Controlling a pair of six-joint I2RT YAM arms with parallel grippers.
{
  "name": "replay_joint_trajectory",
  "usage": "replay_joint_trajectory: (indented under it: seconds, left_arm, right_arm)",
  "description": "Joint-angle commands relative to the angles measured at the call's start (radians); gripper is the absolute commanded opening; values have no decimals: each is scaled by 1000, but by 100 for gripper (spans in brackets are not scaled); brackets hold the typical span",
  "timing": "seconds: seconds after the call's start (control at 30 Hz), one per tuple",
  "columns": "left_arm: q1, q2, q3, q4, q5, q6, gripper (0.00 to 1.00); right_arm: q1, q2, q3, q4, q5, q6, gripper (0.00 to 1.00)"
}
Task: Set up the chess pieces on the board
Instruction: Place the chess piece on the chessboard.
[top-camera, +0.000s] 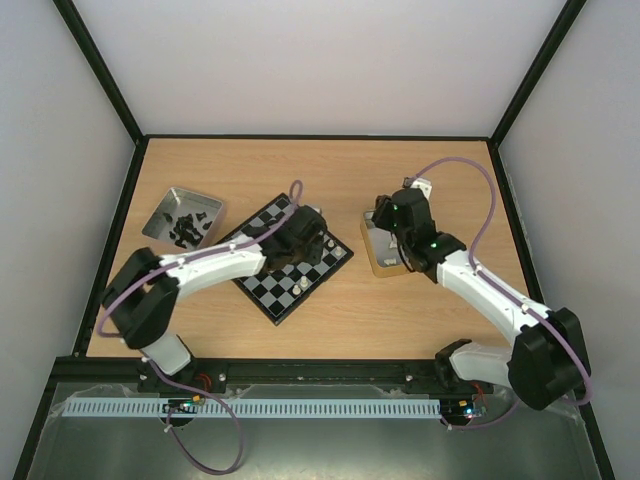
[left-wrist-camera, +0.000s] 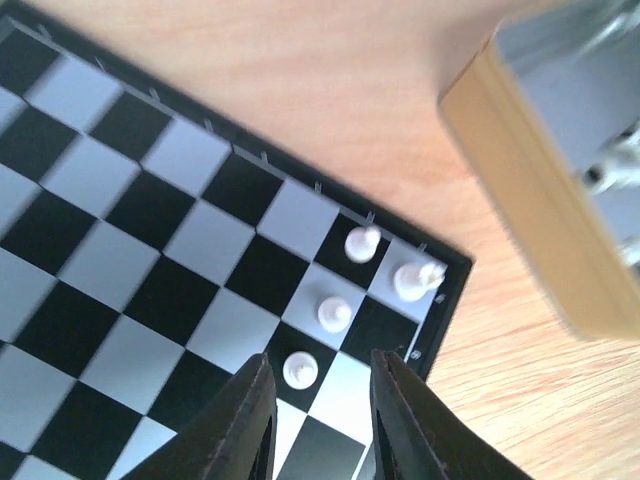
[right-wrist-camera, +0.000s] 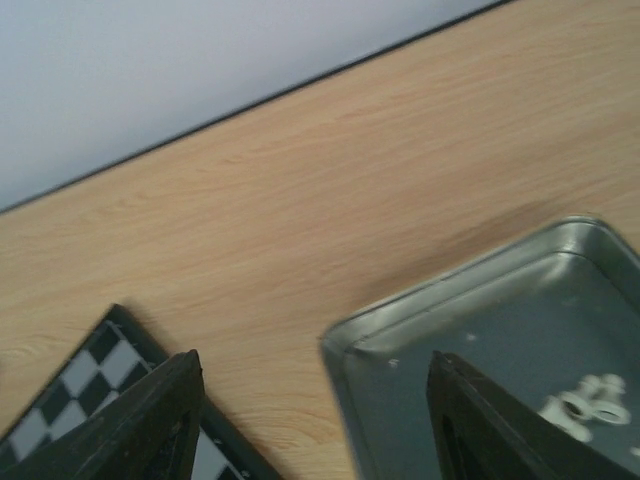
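At board (left-wrist-camera: 120, 250) corner | L gripper (left-wrist-camera: 320, 362) jaws narrowly apart, holding nothing; pawn (left-wrist-camera: 300, 369) stands betw tips | 3 white pcs (left-wrist-camera: 334, 313) close by | R gripper (right-wrist-camera: 315, 362) jaws wide, empty, over tray (right-wrist-camera: 400, 310) | risk: L finger clips pawn on lift, topples neighbours

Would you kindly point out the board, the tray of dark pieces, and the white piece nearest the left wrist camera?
board (top-camera: 262, 292): top view, bare squares near its left corner.
tray of dark pieces (top-camera: 184, 200): top view, bare floor by far rim.
nearest white piece (left-wrist-camera: 300, 369): left wrist view, its rounded top.
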Motion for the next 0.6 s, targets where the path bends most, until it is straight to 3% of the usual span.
replay_joint_trajectory:
  seconds: [0.0,0.2,0.47,0.57]
  left_arm:
    - [34,-141,-12,9,-43,-36,30]
    - [86,-294,-77,52,-17,-62,34]
    - [125,-368,-132,92,77,-84,35]
    - [132,-367,-142,91,94,-83,35]
  right_arm:
    - [-104,59,56,-214,-26,9,58]
    - [-146,156,45,-275,-143,-52,58]
    - [-155,290,80,-329,-22,-45,39]
    - [-169,324,87,-337,1,-56,36]
